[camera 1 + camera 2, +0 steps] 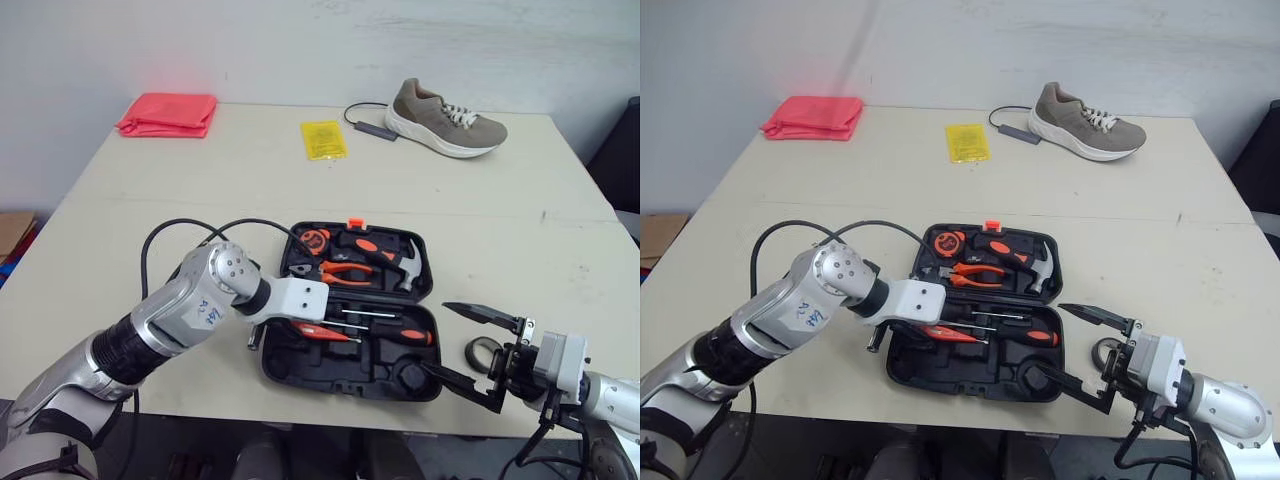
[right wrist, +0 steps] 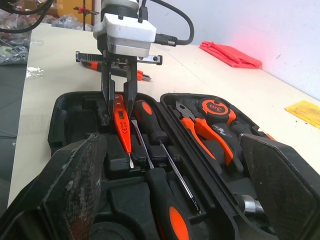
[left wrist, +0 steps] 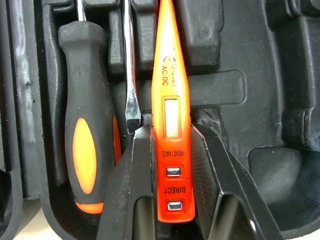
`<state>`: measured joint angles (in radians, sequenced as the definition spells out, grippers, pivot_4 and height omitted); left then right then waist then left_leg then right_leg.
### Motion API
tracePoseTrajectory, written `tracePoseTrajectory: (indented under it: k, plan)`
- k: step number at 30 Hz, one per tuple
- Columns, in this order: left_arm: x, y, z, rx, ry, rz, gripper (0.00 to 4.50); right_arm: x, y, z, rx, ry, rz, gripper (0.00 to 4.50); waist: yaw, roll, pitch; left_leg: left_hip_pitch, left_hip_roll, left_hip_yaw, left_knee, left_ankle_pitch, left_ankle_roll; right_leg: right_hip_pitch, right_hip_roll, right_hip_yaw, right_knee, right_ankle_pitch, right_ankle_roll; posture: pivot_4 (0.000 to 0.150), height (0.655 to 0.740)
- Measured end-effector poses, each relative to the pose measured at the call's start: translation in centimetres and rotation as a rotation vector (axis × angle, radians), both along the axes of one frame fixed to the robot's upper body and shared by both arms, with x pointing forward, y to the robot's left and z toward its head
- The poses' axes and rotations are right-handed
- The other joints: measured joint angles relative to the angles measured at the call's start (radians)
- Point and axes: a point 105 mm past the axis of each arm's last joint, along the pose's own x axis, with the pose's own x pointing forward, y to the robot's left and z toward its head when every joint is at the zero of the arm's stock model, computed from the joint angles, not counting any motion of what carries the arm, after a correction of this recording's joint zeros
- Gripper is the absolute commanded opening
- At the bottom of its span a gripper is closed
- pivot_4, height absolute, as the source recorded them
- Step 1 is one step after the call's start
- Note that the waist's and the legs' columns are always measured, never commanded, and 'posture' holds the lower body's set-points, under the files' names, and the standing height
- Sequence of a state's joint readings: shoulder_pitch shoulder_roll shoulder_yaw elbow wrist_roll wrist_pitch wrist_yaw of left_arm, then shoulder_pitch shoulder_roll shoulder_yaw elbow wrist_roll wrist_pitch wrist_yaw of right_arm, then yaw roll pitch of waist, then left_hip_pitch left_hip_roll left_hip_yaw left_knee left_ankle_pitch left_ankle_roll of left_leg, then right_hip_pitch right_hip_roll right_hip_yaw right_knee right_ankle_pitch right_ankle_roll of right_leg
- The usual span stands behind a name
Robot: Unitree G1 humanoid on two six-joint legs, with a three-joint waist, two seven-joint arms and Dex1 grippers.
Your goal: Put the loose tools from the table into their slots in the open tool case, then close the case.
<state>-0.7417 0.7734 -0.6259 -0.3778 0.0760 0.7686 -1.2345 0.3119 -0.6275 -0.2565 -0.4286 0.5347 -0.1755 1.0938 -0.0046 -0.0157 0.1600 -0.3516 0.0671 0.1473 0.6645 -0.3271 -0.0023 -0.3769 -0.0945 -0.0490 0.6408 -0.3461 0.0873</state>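
In the head view you see the open tool case (image 1: 350, 300) near the near edge of the table (image 1: 200, 180). The left gripper (image 1: 318, 328) is over the front half of the case and clamps the orange tester pen (image 1: 322, 331). The right gripper (image 1: 437, 338) is at the right front corner of the case. Its fingers are spread wide and hold nothing. A black ring (image 1: 480, 352) lies on the table just beside it. A shoe (image 1: 445, 118) and a yellow packet (image 1: 324, 139) lie near the far edge, and a red cloth (image 1: 167, 113) lies at the far left corner.

In the left wrist view both fingers (image 3: 132, 170) press the tester pen from its two sides. A screwdriver (image 3: 85, 145) lies just beside it in the case.

In the right wrist view you see the left gripper upright over the tester pen. The pliers (image 2: 202, 127) and the tape measure (image 2: 216, 107) sit in the other half of the case
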Motion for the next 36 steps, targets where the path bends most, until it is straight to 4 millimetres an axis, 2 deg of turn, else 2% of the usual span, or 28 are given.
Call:
tracePoseTrajectory:
  k: [17,19,21,30,34,36]
  plan:
    - [-0.2,-0.2,-0.1,-0.052,0.036,-0.041,0.31,-0.1,0.0,-0.1,-0.001,0.005,0.001,4.50,0.007,-0.002,0.003,-0.001,-0.003,0.000,0.001,-0.001,0.002,0.000,-0.001,-0.001,0.000,0.000,0.000,0.150,0.7400]
    - [-0.3,-0.1,-0.1,-0.048,0.035,-0.046,1.38,-0.2,0.0,-0.2,-0.001,0.011,-0.001,4.50,0.006,-0.002,0.003,-0.001,-0.002,0.000,0.001,-0.001,0.002,0.000,-0.001,-0.001,-0.001,0.000,0.000,0.150,0.7400]
    - [-0.1,-0.1,0.1,-0.049,0.012,-0.056,2.14,-0.2,-0.1,-0.2,-0.001,0.013,-0.002,4.50,0.005,-0.002,0.003,-0.001,-0.002,0.000,0.000,-0.001,0.002,0.000,-0.001,-0.001,-0.001,0.000,0.000,0.150,0.7400]
    - [-0.5,-0.1,0.4,-0.076,0.005,-0.072,2.14,-0.3,-0.1,-0.4,0.000,0.021,-0.004,4.50,0.004,-0.002,0.003,-0.002,-0.002,0.000,0.000,-0.001,0.002,0.000,-0.002,-0.001,-0.002,0.000,0.000,0.150,0.7400]
    - [-2.0,0.8,1.4,-0.073,0.073,-0.116,2.14,-0.4,-0.2,-0.5,0.002,0.029,-0.006,4.50,0.001,-0.002,0.004,-0.001,-0.001,0.000,0.000,-0.001,0.001,0.000,-0.002,-0.001,-0.002,0.000,0.000,0.150,0.7400]
    - [-2.0,1.5,2.0,-0.081,0.078,-0.102,2.14,-0.4,-0.2,-0.5,0.003,0.028,-0.006,4.50,0.002,-0.002,0.004,-0.001,-0.001,0.000,0.000,-0.001,0.001,0.000,-0.002,-0.001,-0.001,0.000,0.000,0.150,0.7400]
